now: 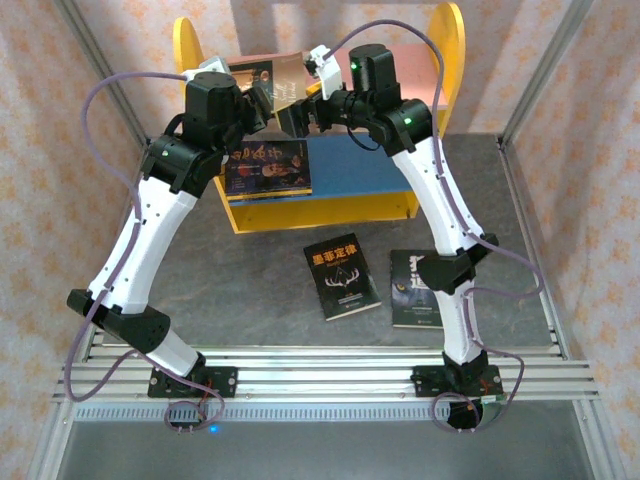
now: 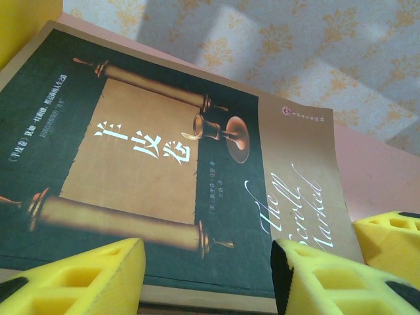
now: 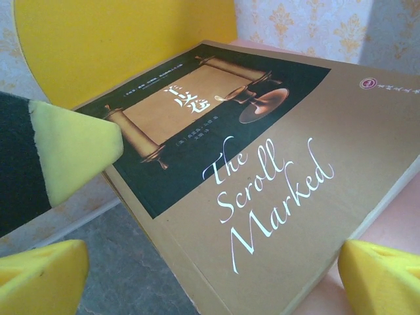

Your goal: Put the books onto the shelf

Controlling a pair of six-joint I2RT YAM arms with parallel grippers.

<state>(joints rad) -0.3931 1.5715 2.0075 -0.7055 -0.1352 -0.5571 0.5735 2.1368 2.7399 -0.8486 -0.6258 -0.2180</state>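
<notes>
We see the brown paperback with a scroll picture and "The Scroll Marked" lettering (image 3: 262,164) lying cover-up on the pink upper board (image 2: 380,177) of the small yellow-sided shelf (image 1: 320,212). Its near corner hangs over the front edge, likely why both arms crowd there.

The left gripper (image 2: 209,262) is about half spread and straddles the book's near edge without pinching it. The right gripper (image 3: 213,262) gapes wide around the overhanging corner and holds nothing. We judge the book needs a push deeper.

One dark paperback (image 1: 267,167) lies on the blue lower board. Two more dark-covered paperbacks (image 1: 341,278) (image 1: 420,288) wait on the grey table (image 1: 250,280).
</notes>
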